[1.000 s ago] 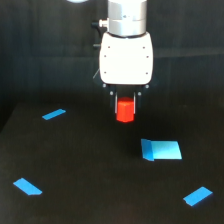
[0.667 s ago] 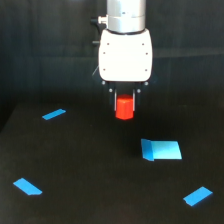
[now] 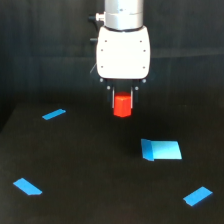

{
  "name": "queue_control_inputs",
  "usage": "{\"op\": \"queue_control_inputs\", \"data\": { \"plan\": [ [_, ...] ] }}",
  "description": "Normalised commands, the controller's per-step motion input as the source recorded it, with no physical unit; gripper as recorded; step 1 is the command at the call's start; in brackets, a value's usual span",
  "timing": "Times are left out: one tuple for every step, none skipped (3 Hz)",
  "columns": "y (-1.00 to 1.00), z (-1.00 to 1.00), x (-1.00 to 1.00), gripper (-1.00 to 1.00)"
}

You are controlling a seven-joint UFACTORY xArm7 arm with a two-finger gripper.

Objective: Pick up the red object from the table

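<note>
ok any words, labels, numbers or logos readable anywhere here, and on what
None can be read.
White arm housing: plain, no print or logo visible.
Red object in the hand: no marking.
Blue block and blue strips on the table: plain colour, no text.
The picture is soft, so very fine print could be lost.

The gripper (image 3: 123, 102) rose further above the table (image 3: 90, 175); the red object (image 3: 122, 106), clamped between its fingers, climbed with it, ending higher and farther from the table's surface than a second before.
</note>
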Motion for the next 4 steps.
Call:
{"op": "queue_control_inputs", "data": {
  "plan": [
    [-0.06, 0.09, -0.17, -1.0],
    [-0.02, 0.03, -0.11, -0.94],
    [-0.06, 0.09, -0.14, -0.92],
    [-0.06, 0.04, -0.1, -0.92]
  ]
}}
